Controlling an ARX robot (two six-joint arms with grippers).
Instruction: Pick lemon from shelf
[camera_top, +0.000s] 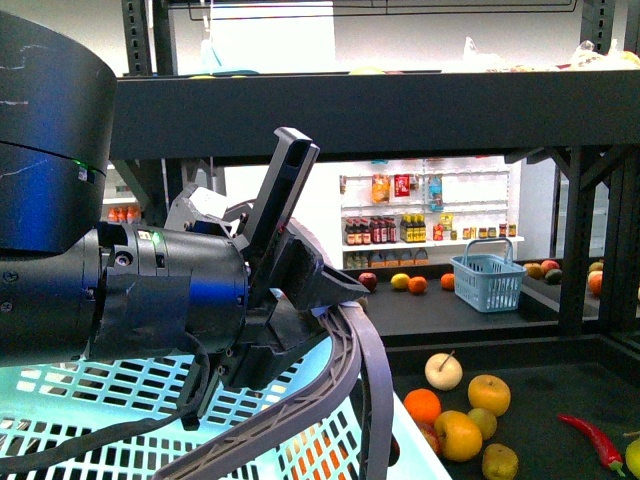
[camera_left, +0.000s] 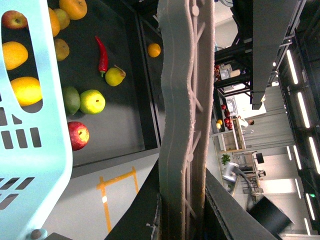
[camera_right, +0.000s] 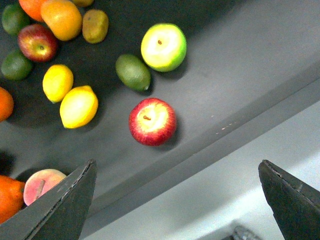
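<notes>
Two bright yellow lemons (camera_right: 78, 106) (camera_right: 57, 82) lie side by side on the black shelf deck (camera_right: 240, 60), among other fruit. My right gripper (camera_right: 176, 167) is open and empty, hovering over the deck's raised front lip, with the lemons beyond it and off to one side. It is out of the front view. My left gripper (camera_top: 310, 290) is shut on the grey handle (camera_left: 185, 125) of a light teal basket (camera_top: 80, 400), held in front of the shelf (camera_top: 560, 395). A yellow fruit (camera_left: 25, 90) shows through the basket wall (camera_left: 30, 150).
A red apple (camera_right: 152, 121), a green-yellow apple (camera_right: 163, 46), a green fruit (camera_right: 132, 71), oranges and a peach (camera_right: 42, 184) lie around the lemons. A red chilli (camera_top: 592, 440) lies at the right. A small blue basket (camera_top: 488, 280) stands on a farther shelf.
</notes>
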